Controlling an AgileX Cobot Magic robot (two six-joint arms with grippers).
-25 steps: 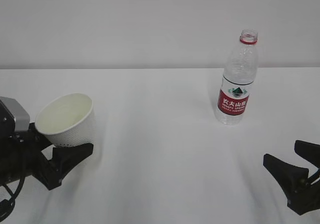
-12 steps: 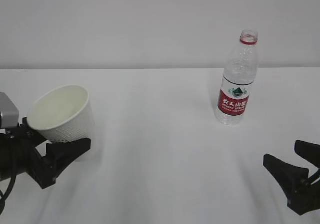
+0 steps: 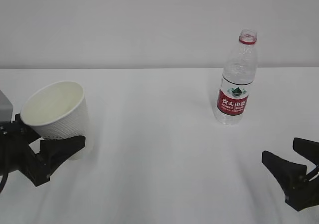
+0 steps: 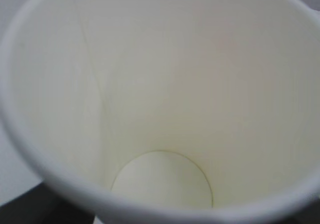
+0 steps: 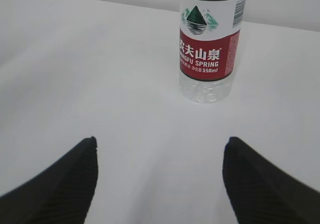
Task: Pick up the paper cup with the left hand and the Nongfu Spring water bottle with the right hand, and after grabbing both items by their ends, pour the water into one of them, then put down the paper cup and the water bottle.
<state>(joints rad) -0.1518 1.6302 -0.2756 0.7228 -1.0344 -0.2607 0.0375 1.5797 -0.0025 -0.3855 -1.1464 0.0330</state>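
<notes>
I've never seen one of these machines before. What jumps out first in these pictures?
Most striking is the white paper cup at the left, tilted and gripped by the black left gripper, its cream inside empty. Across the white table, the clear Nongfu Spring water bottle with its red label stands upright and uncapped near the back right. The right gripper waits open at the lower right, apart from the bottle.
</notes>
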